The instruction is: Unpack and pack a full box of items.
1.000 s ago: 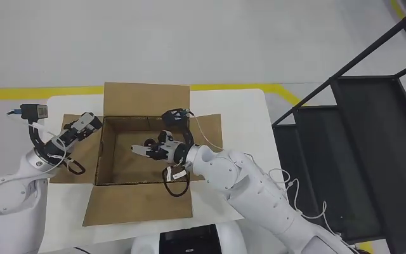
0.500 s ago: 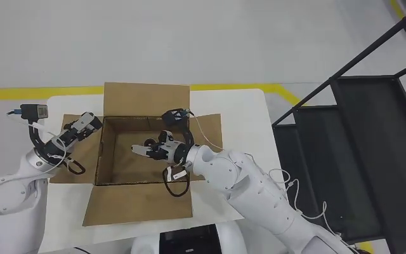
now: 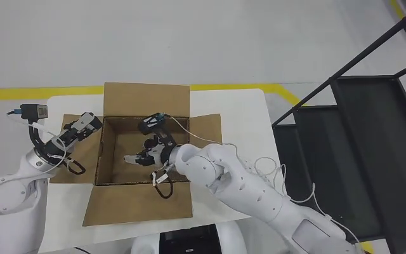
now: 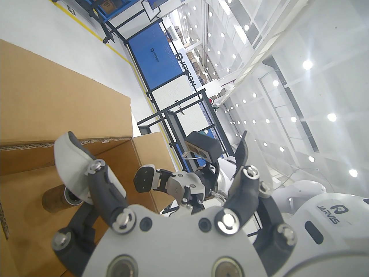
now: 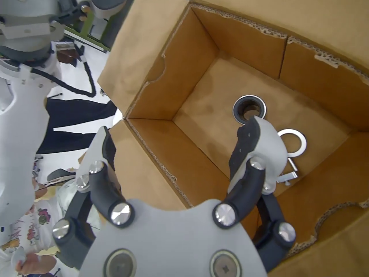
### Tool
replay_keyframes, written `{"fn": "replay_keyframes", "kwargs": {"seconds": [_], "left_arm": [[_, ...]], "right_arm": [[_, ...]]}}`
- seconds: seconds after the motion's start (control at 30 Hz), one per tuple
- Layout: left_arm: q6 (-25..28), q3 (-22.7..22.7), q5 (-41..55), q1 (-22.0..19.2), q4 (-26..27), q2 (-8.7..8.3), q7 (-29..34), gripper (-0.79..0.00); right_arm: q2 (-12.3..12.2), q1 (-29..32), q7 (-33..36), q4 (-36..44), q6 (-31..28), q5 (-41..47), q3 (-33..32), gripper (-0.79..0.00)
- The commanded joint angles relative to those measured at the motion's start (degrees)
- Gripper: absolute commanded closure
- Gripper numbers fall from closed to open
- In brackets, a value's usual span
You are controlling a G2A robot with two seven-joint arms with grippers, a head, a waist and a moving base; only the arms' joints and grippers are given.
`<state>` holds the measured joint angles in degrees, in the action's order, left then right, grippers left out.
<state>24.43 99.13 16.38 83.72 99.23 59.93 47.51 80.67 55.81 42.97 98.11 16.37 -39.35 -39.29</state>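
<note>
Inside the open cardboard box, near its middle, the right gripper hangs with its 2 fingers spread, holding nothing. On the box floor stands a dark cylinder, a flat metal ring just beside it. The left gripper, also open and empty, is at the box's 9 o'clock wall. To pick well, I think: descend straight, centre the cylinder between both fingers, avoid the walls.

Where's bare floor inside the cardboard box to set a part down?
Bare: floor of the brown cardboard box between the dark metal cylinder and the wall nearest the left hand. Crowded: the cylinder and flat silver ring lie close together under the open right hand.
</note>
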Motion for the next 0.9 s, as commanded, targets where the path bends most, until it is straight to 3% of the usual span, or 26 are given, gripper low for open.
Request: {"fn": "replay_keyframes", "kwargs": {"seconds": [0.0, 0.2, 0.37, 0.63, 0.87], "left_arm": [[0.0, 0.0, 0.0, 0.0, 0.0, 0.0, 0.0, -0.785], [0.0, 0.0, 0.0, 0.0, 0.0, 0.0, 0.0, -0.785], [0.0, 0.0, 0.0, 0.0, 0.0, 0.0, 0.0, -0.785], [0.0, 0.0, 0.0, 0.0, 0.0, 0.0, 0.0, -0.785], [0.0, 0.0, 0.0, 0.0, 0.0, 0.0, 0.0, -0.785]], "right_arm": [[0.5, -1.7, 2.2, -0.3, 2.0, -1.9, 1.6, -0.785], [2.4, -8.1, 12.1, -3.8, 6.2, -9.5, 7.3, -0.785], [5.1, -13.2, 17.9, -10.4, 7.4, -9.7, 11.3, -0.785], [9.2, -17.5, 19.2, -18.6, 7.9, -7.5, 14.2, -0.785], [9.3, -17.5, 19.2, -18.8, 7.9, -7.4, 14.2, -0.785]]}}
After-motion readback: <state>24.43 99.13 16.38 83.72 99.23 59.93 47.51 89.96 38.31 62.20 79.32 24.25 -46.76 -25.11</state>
